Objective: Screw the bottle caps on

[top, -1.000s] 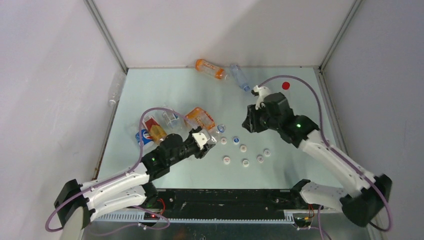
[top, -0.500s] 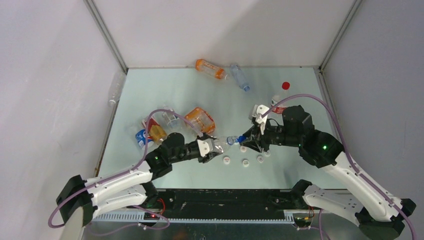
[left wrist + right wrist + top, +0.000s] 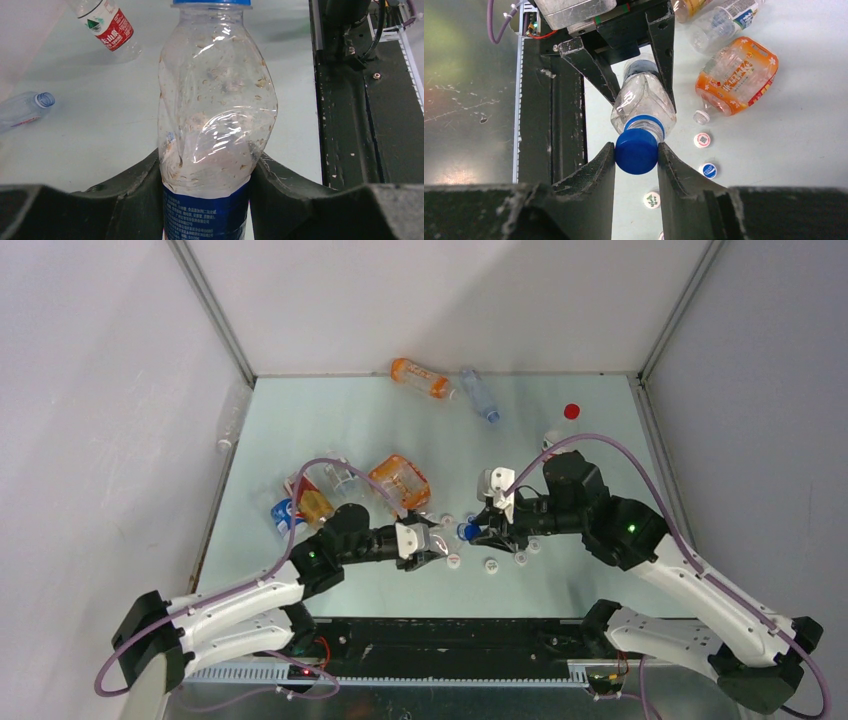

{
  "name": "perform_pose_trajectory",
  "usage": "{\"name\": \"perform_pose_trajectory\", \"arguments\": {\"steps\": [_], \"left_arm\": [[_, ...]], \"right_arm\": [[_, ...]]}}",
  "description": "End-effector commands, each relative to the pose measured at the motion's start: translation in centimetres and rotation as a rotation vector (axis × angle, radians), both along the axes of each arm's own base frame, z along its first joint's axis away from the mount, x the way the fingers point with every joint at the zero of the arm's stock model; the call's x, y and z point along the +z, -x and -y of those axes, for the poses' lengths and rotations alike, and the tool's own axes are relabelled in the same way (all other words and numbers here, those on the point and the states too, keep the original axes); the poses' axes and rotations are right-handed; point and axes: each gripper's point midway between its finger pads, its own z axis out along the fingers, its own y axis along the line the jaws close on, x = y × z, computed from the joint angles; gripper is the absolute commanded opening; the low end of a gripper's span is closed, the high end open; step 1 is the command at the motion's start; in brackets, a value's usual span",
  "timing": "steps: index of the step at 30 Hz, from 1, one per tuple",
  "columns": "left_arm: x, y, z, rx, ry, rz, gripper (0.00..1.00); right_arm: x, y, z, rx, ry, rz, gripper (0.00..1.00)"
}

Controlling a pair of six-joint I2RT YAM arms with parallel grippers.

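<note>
1. Two grips meet at lower centre of the top view. Clamped there in the left gripper (image 3: 428,540): a clear bottle (image 3: 447,533), held level with its mouth to the right, presumably to present the neck to the other arm.
2. From the left wrist, shows jaws pressed on both sides of that bottle (image 3: 215,100) low in the frame, denting its thin walls. Carries a blue label band (image 3: 205,215) at the bottom edge, with white print too fine to read.
3. At centre of the right wrist view, closed tight on a blue cap (image 3: 636,151): the right gripper (image 3: 636,150). Sets the cap square against the neck, just ahead of a blue collar ring. Looks like the screwing step, one claw bracing and the other turning. Cannot tell how far the thread has caught.
4. Just beyond, scattered on the table (image 3: 330,420): loose caps (image 3: 490,565). Among them a white one (image 3: 702,140) with a dark stamp, a blue one (image 3: 709,170) with a white logo and a white one (image 3: 652,200) with a green mark. None legible.
5. Further, at upper right of the right wrist view: an orange bottle (image 3: 736,75) on its side, with white characters on the label that cannot be made out.
6. Left of it in the top view: a bottle cluster (image 3: 310,495), one with a blue Pepsi-like label.
7. Farthest, at upper left of the left wrist view: a red-label bottle (image 3: 107,27) with white Chinese characters and a green peak mark. At upper right of the top view: its red cap (image 3: 571,411).
</note>
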Motion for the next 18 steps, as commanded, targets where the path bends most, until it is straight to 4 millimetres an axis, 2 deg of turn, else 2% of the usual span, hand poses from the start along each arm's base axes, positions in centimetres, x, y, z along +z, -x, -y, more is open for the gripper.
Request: {"name": "perform_pose_trajectory", "arguments": {"steps": [1,10,18], "left_arm": [[3.7,0.7,0.9,-0.06,0.088,0.063,0.41],[4.3,1.3,0.9,-0.089,0.12,0.079,0.39],[5.0,1.5,1.1,-0.099,0.147,0.108,0.39]], "right_arm": [[1.9,-0.3,-0.7,0.026,-0.035,0.069,0.04],[0.8,-0.7,-0.4,0.017,0.013,0.069,0.04],[-0.7,0.4,-0.7,0.086,0.048,0.013,0.03]]}}
